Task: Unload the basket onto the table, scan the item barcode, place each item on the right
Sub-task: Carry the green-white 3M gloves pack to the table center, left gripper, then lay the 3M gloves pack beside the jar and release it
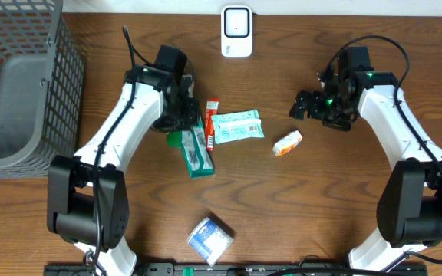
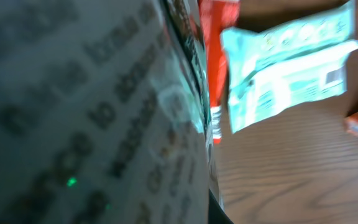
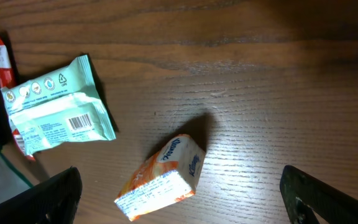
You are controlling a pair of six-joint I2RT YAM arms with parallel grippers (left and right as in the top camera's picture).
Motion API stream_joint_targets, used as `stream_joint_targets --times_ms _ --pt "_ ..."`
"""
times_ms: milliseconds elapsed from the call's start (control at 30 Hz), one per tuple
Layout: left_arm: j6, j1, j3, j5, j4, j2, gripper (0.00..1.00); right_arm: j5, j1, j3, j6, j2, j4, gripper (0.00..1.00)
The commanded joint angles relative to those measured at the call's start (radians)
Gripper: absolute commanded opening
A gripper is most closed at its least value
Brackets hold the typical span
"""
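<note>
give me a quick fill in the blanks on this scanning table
1. The left gripper grips a package coloured ___.
2. The right gripper has its jaws ___.
3. The mint pack shows a printed ___ facing up.
4. The wire basket stands on the robot's ___ side.
Missing words: green, open, barcode, left.

Orange tissue pack (image 3: 160,177) on wooden table (image 3: 260,93); mint packet (image 3: 58,115) left.
</note>
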Motion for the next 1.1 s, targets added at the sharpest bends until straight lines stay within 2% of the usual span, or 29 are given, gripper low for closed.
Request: stream_joint_targets --times_ms 0,333,367,467,533,833,900,1067 --pt "0.013 0.002 -0.057 -0.011 0.016 0.013 0.07 -0.004 -0.006 0.018 -0.013 -0.016 -0.001 0.99" --pt "0.012 0.002 -0.083 -0.010 0.078 0.013 0.08 -0.004 -0.006 0.018 -0.013 -0.016 -0.001 0.99" --pt "0.013 0.002 -0.083 -0.010 0.076 0.013 0.14 -0.004 -0.006 0.018 -0.013 -0.016 -0.001 0.99" --pt "0.013 0.003 -0.079 -0.010 0.075 0.011 0.53 -0.004 -0.006 0.018 -0.013 -0.016 -0.001 0.99" --pt "0.013 0.010 -0.063 -0.010 0.068 0.003 0.63 -0.004 -0.006 0.018 -0.013 -0.016 -0.001 0.99" --pt "0.012 0.087 0.058 -0.010 0.060 -0.126 0.64 -0.004 -0.006 0.018 -0.013 -0.016 -0.001 0.99" --pt "0.012 0.100 0.060 -0.010 0.077 -0.171 0.70 -0.004 -0.006 0.018 -0.013 -0.016 -0.001 0.99" --pt "0.013 0.107 0.060 -0.030 0.102 -0.240 0.71 -0.004 -0.006 0.018 -0.013 -0.016 -0.001 0.99"
